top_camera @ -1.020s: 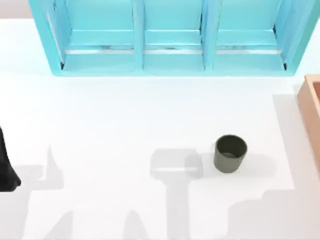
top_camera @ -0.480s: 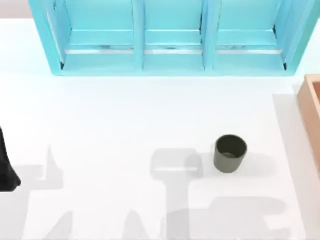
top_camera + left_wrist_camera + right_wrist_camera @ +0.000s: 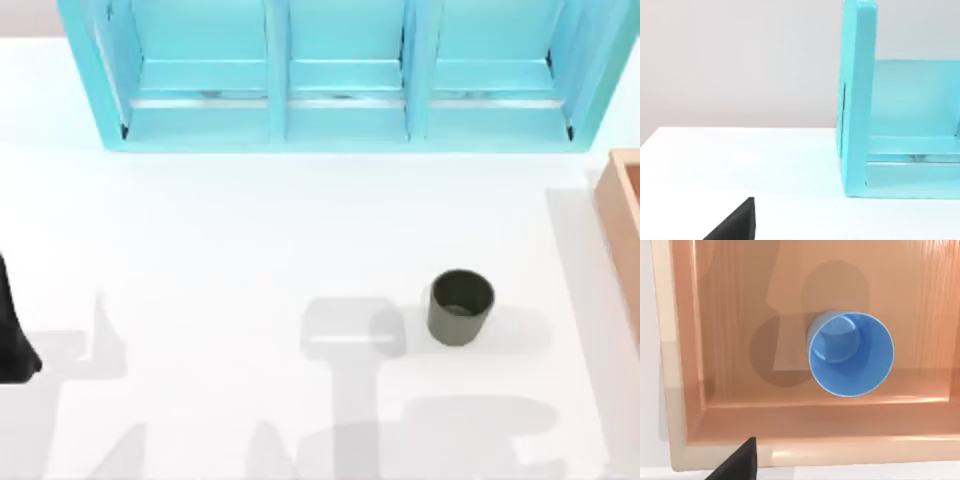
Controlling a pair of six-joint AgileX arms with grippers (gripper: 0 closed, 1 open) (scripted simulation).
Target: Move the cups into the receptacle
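The dark olive-grey cup (image 3: 461, 307) stands upright on the white table, right of centre, with nothing touching it. At the table's right edge is the tan wooden receptacle (image 3: 624, 210). From straight above, the right wrist view looks into the receptacle (image 3: 685, 390), where the bright blue cup (image 3: 850, 354) stands upright on the floor close to one wall. A black part of my right gripper (image 3: 737, 464) hangs above the receptacle's rim, apart from the blue cup. My left arm (image 3: 12, 340) is parked at the table's left edge.
A big light-blue three-compartment shelf unit (image 3: 340, 120) runs along the back of the table, and its end wall (image 3: 858, 100) stands close in the left wrist view. White tabletop (image 3: 230, 230) stretches between the shelf unit and the olive-grey cup.
The arm shadow along the table's front edge has spread from the lower right toward the middle. The olive-grey cup and my left arm have stayed where they were.
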